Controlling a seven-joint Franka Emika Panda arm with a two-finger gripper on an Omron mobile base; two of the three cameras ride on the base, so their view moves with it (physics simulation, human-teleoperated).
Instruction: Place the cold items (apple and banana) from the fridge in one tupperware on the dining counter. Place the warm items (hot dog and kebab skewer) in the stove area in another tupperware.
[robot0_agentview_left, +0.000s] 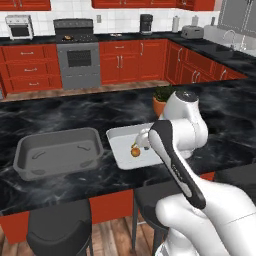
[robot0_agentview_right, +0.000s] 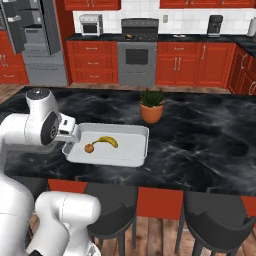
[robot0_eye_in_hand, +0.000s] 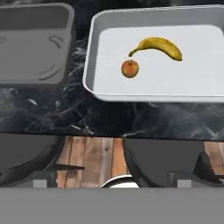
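A yellow banana (robot0_eye_in_hand: 159, 46) and a small red apple (robot0_eye_in_hand: 130, 68) lie side by side in the white tupperware (robot0_eye_in_hand: 89, 74) on the dark marble dining counter. The same banana (robot0_agentview_right: 107, 141) and apple (robot0_agentview_right: 89, 148) lie toward the tray's left end in the right base view. A grey tupperware (robot0_agentview_left: 22, 150) stands empty just left of the white one. My gripper (robot0_eye_in_hand: 113, 181) hangs open over the counter's front edge, by the white tray's near left corner, holding nothing. The hot dog and kebab skewer cannot be made out. The fridge (robot0_agentview_right: 35, 30) stands with its door open.
A potted plant (robot0_agentview_right: 151, 107) stands behind the white tray. Dark stools (robot0_agentview_right: 107, 215) (robot0_agentview_right: 215, 225) line the counter's front over a wooden floor. The stove (robot0_agentview_left: 77, 57) sits in the far wall, with something small and orange on its top.
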